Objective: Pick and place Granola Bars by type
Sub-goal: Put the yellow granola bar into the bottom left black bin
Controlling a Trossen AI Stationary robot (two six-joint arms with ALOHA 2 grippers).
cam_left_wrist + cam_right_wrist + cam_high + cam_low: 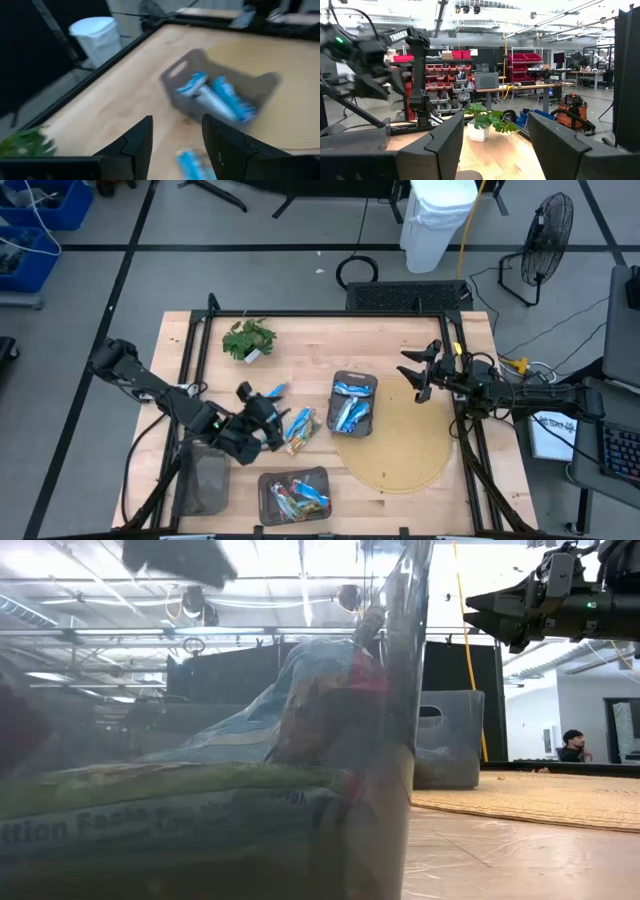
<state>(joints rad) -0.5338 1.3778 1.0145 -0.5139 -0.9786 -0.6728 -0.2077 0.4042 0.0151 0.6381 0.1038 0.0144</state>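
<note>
My left gripper (268,423) hangs released over loose Granola Bars (299,430) near the table's middle; right gripper (421,376) waits parted, empty; I risk pinching two wrappers together.

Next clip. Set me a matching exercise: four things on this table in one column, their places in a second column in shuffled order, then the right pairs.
Things
1. plant sprig
2. tray of blue bars
3. tray of mixed bars
4. right claw

Places
A. near edge of the table, middle
B. far left part of the wooden top
C. raised over the right side, by the round mat's far edge
D. left edge of the round mat, table centre

Pairs: 1-B, 2-D, 3-A, 4-C
</note>
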